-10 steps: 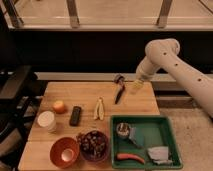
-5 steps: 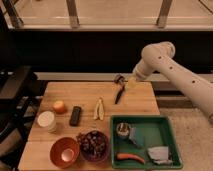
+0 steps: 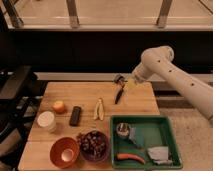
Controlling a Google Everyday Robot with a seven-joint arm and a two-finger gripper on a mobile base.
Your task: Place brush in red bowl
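The brush (image 3: 119, 92) lies on the wooden table (image 3: 80, 95) near its far edge, with its long black handle pointing toward me and its small round head at the far end. My gripper (image 3: 128, 86) hangs at the end of the white arm (image 3: 165, 67), just right of the brush's upper handle and well above the table. The red bowl (image 3: 64, 151) stands at the front left corner of the table, with a pale patch at its inner bottom and nothing in it.
A maroon bowl of dark berries (image 3: 94, 145) touches the red bowl's right side. A black remote (image 3: 75, 115), an orange fruit (image 3: 59, 106), a white cup (image 3: 46, 121) and a yellowish peel (image 3: 99, 109) lie mid-table. A green tray (image 3: 165, 134) at the front right holds a can, an orange-handled tool and a cloth.
The arm has swung left and down, bringing my gripper closer to the brush. The brush and the other things have not moved.
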